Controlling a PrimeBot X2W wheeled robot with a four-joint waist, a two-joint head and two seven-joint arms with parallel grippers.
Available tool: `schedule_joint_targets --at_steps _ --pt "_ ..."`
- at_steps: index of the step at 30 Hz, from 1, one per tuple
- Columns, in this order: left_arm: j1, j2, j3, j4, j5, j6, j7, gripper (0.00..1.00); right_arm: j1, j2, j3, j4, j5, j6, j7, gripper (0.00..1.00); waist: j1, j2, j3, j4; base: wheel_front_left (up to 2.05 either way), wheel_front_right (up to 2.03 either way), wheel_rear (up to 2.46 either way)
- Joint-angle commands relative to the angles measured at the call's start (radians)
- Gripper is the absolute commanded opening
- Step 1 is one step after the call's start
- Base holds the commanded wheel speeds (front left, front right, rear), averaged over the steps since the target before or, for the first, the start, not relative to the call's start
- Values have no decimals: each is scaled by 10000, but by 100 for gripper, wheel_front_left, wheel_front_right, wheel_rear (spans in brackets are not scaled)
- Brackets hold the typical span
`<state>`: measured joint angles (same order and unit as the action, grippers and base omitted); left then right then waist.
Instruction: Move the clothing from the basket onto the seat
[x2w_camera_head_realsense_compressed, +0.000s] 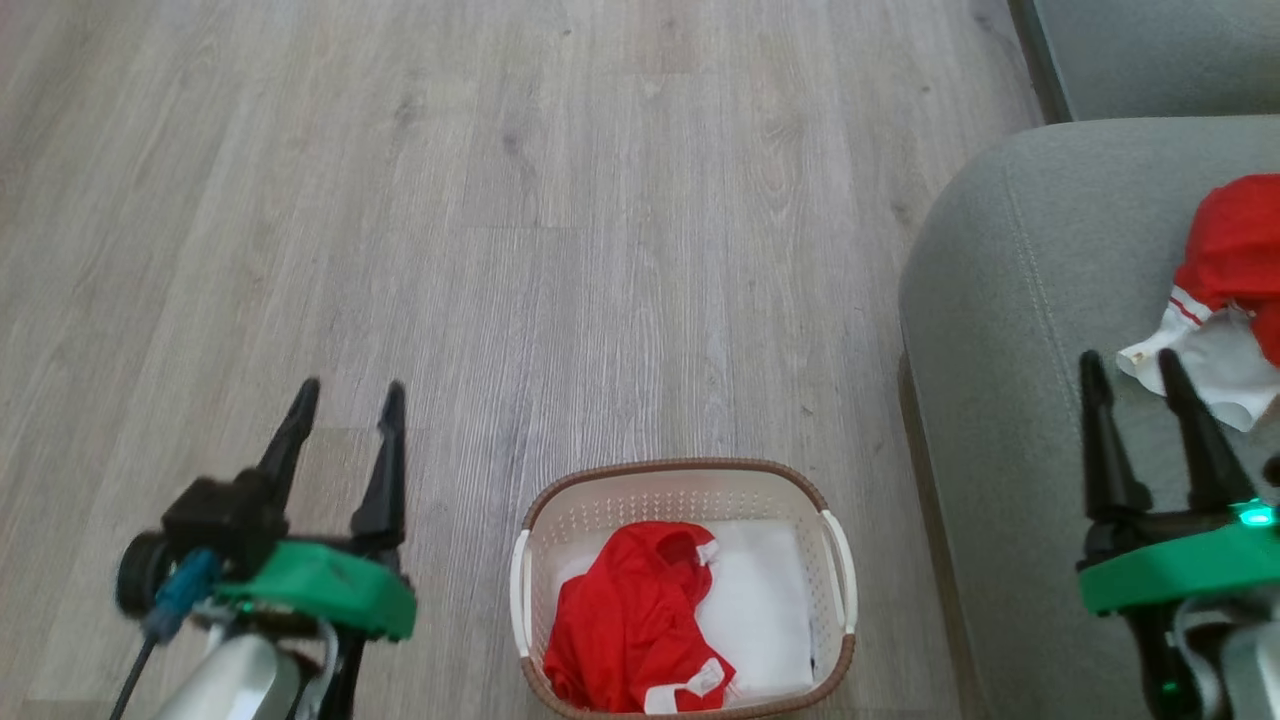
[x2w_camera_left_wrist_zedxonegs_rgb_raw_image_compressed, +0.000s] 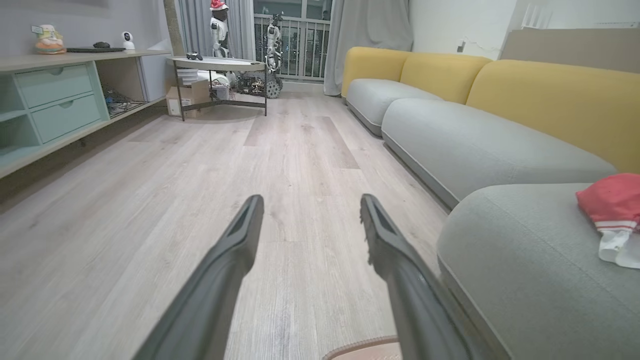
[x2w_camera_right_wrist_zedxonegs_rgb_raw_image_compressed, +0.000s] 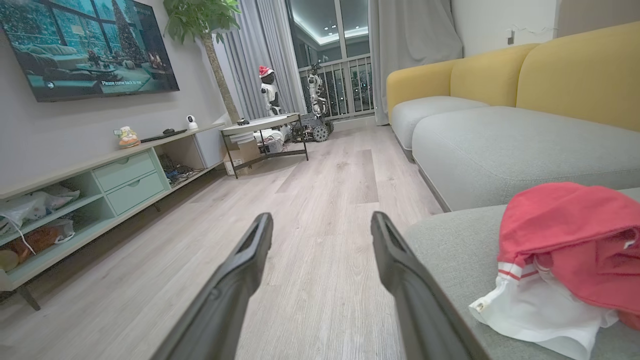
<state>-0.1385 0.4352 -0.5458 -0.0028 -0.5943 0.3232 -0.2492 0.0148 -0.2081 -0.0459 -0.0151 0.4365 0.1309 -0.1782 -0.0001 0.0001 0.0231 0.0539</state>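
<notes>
One red garment (x2w_camera_head_realsense_compressed: 630, 620) lies crumpled in the basket (x2w_camera_head_realsense_compressed: 690, 466) on the floor (x2w_camera_head_realsense_compressed: 500, 200), between the grippers and touching neither. A second garment (x2w_camera_head_realsense_compressed: 1235, 250) rests on the seat (x2w_camera_head_realsense_compressed: 1000, 320), just beside the right gripper (x2w_camera_head_realsense_compressed: 1128, 357), whose fingers are spread and empty. The left gripper (x2w_camera_head_realsense_compressed: 353, 386), equally spread, points forward over the floor. A brown sliver at the bottom of the left wrist view is probably the basket's rim.

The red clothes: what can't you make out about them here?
- On the seat, the red-and-white garment: the right edge of all three views cuts it off.
- In the basket, the crumpled red garment: in the head view its own folds hide its shape and anything beneath.
- The basket rim in the left wrist view: a sliver, cut by the bottom edge.
</notes>
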Motion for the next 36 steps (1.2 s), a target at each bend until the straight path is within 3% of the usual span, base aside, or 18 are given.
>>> schedule_joint_targets --at_steps 1,17,36 --pt "-260 181 645 -371 211 56 -125 100 -125 -49 284 -285 -117 -2 -117 100 1 -1 -14 -26 0 0 0" --pt "792 -951 2028 -173 1377 -1012 -125 100 -66 33 653 -58 -268 -2 -281 100 1 -1 -97 -118 0 0 0" --pt "721 -1553 2604 102 1974 -1752 -126 100 -255 48 675 -218 -239 -2 -258 100 1 -1 320 -305 0 0 0"
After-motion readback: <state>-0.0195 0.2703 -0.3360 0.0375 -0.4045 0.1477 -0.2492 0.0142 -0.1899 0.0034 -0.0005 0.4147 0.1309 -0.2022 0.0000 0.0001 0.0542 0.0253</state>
